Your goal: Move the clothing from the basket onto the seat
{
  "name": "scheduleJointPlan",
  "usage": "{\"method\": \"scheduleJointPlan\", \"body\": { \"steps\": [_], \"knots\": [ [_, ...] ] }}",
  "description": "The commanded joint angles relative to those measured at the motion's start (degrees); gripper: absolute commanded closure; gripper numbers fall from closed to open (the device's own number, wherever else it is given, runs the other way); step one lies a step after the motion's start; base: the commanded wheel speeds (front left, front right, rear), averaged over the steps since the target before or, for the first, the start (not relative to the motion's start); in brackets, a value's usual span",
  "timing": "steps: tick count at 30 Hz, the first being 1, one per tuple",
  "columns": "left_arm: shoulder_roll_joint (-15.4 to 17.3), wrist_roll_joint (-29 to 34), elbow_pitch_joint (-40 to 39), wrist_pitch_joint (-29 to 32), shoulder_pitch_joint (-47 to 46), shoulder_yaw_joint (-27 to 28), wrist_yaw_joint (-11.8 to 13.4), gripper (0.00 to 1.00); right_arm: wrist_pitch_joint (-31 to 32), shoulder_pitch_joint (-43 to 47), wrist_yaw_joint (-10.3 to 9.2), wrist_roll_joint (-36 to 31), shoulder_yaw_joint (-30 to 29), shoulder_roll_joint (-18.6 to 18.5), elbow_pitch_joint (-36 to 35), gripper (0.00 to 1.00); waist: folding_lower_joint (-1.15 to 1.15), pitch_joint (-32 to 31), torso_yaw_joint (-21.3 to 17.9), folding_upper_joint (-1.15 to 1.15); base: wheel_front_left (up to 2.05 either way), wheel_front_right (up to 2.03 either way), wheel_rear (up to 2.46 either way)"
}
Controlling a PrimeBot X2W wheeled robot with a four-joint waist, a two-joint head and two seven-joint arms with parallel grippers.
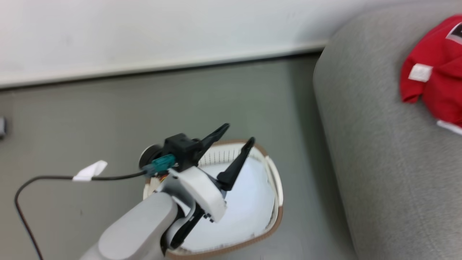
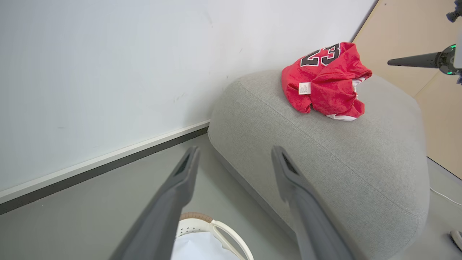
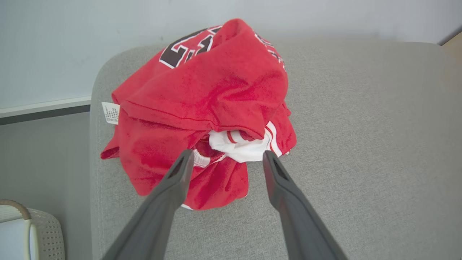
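The red jersey (image 1: 436, 79) lies crumpled on the light-grey sofa (image 1: 379, 162), with its white tag to the left. My left gripper (image 1: 238, 133) hangs open over the far rim of the cream basket (image 1: 278, 180), with nothing between its fingers. In the left wrist view the left gripper (image 2: 235, 150) points toward the sofa (image 2: 325, 155), the jersey (image 2: 325, 83) rests on top, and the basket (image 2: 216, 227) sits below. My right gripper (image 3: 226, 155) is open just short of the jersey (image 3: 202, 97) on the sofa (image 3: 361, 144), apart from the cloth.
A pale bluish-white cloth (image 1: 245, 202) lines the basket. A black cable with a white tape flag (image 1: 90, 169) runs to my left wrist over the grey floor. The white wall and its skirting (image 1: 162, 66) stand behind. A dark pointed finger (image 2: 415, 61) reaches in at the right edge.
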Motion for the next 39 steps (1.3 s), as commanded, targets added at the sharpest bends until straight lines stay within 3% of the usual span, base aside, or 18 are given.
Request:
{"method": "scheduleJointPlan", "body": {
  "steps": [1,7,15,26,33,39],
  "knots": [
    [0.3,-1.5,0.5,-0.9,1.7,0.7,0.6,0.00,0.0,1.8,-0.15,-0.3,0.0,-0.8,-1.6,0.00,0.01,-6.0,-0.8,0.00,0.00,0.00,0.00],
    [1.0,-4.2,1.6,-3.0,5.5,3.4,2.6,0.00,-1.7,6.8,-0.15,-2.1,-1.6,-1.4,-9.1,0.00,0.01,-13.8,-0.1,0.00,0.00,0.00,0.00],
    [3.8,-6.7,1.0,-4.8,10.5,7.3,5.4,0.00,-5.8,12.4,-0.15,-4.6,-1.7,1.5,-19.9,0.00,0.01,-21.7,2.1,0.00,0.00,0.00,0.00],
    [8.7,-9.0,-2.6,-6.8,19.2,15.9,9.8,0.00,-19.6,18.6,-0.15,-9.7,-1.8,12.1,-28.4,0.00,0.01,-24.4,6.2,0.00,0.00,0.00,0.00],
    [7.1,-6.2,-7.0,-7.0,28.6,26.2,11.3,0.00,-29.2,27.8,-0.15,-13.2,-2.4,21.0,-28.5,0.00,0.01,-25.1,8.1,0.00,0.00,0.00,0.00],
    [3.0,0.7,-9.1,-7.0,36.3,34.9,11.1,0.00,-36.6,33.8,-0.15,-16.1,-1.7,24.9,-25.1,0.00,0.01,-25.4,9.1,0.00,0.00,0.00,0.00]
  ]
}}
